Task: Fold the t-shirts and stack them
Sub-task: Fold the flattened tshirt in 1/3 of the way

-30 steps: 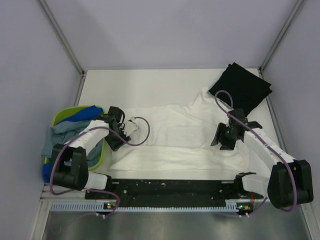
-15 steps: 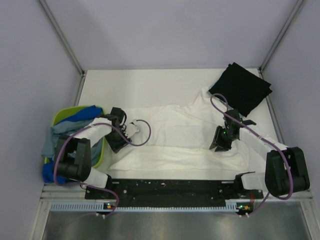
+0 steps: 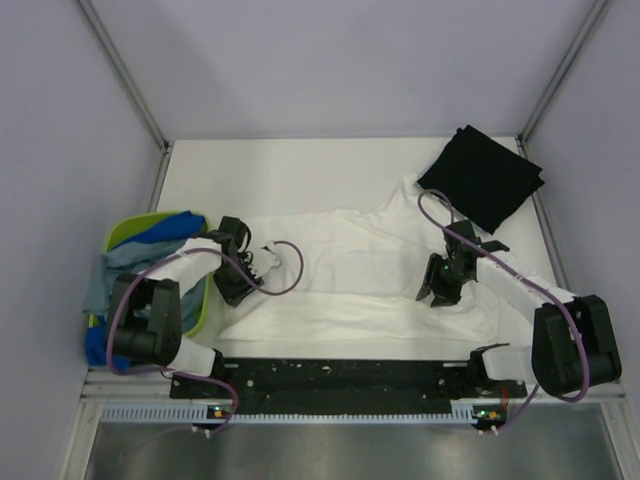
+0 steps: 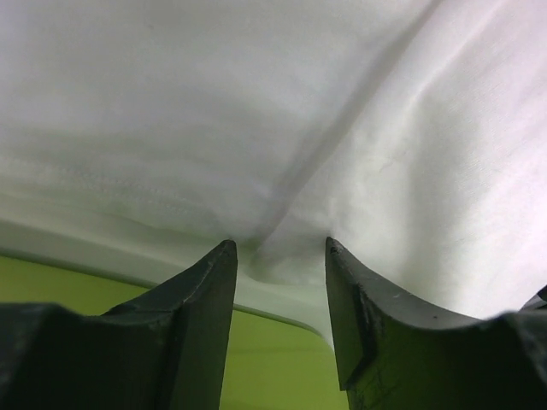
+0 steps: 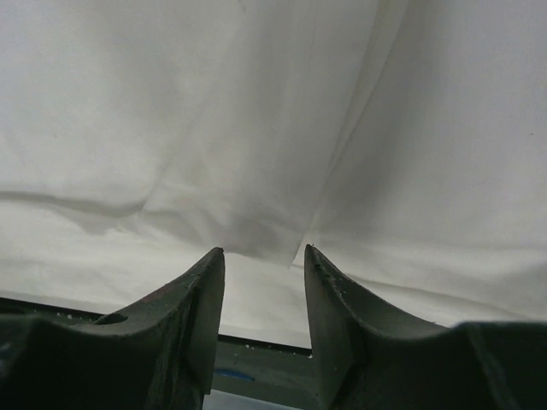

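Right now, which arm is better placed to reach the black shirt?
Right, likely: the right end effector is nearer the black shirt in the far right corner; the left end effector is by the basket.

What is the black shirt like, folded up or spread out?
Folded. The black shirt lies as a compact flat square at the far right of the table, with no sleeves sticking out.

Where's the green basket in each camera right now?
Top external: green basket at the far left, mid-height.
Left wrist: green strip along the bottom, under the white shirt's edge.
Right wrist: not in it.
Shared landmark: the white shirt, in all three views.
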You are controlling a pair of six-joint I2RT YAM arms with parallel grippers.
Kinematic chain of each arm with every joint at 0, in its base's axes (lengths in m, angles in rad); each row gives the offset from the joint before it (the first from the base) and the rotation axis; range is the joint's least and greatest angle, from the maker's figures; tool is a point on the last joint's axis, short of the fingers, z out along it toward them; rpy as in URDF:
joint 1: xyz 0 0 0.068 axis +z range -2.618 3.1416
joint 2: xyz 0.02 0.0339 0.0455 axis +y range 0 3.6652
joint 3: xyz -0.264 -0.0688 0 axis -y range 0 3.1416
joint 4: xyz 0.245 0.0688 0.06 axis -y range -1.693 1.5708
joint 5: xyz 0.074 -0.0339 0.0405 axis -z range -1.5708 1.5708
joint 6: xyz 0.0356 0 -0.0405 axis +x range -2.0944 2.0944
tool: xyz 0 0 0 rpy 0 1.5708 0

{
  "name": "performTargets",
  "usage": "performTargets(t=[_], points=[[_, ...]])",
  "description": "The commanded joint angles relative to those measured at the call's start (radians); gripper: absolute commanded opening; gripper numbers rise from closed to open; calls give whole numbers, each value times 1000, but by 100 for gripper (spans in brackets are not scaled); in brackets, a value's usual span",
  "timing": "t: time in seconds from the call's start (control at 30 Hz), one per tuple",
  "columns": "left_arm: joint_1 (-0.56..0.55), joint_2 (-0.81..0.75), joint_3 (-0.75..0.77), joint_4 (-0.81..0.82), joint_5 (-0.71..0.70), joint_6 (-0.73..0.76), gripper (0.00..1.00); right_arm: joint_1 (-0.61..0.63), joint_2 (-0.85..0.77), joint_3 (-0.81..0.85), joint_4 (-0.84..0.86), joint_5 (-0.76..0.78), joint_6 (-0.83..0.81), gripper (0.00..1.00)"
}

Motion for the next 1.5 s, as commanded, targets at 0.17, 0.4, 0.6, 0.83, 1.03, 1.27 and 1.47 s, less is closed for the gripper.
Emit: performTargets(t=[0.17,0.4,0.6,0.83,1.03,1.27,1.47], points=[[42,-20,-11,-19,25,85,52,14,12,-22,60,6,30,33],[52,-1,-4,11,52,91,49,14,28,-25,75,0,16,5],[57,16,-10,4,37,110,46,13,-50,10,52,41,16,0],[57,4,67,-58,28,69,0,13,-70,76,38,33,2,0],[57,-17,124,-88,5,33,0,13,-45,141,41,30,-19,0],[57,29,112,-55,-66,9,0,14,48,193,109,-7,-62,0],[57,50,92,-30,-66,-5,0,57,152,254,201,-60,-150,0]])
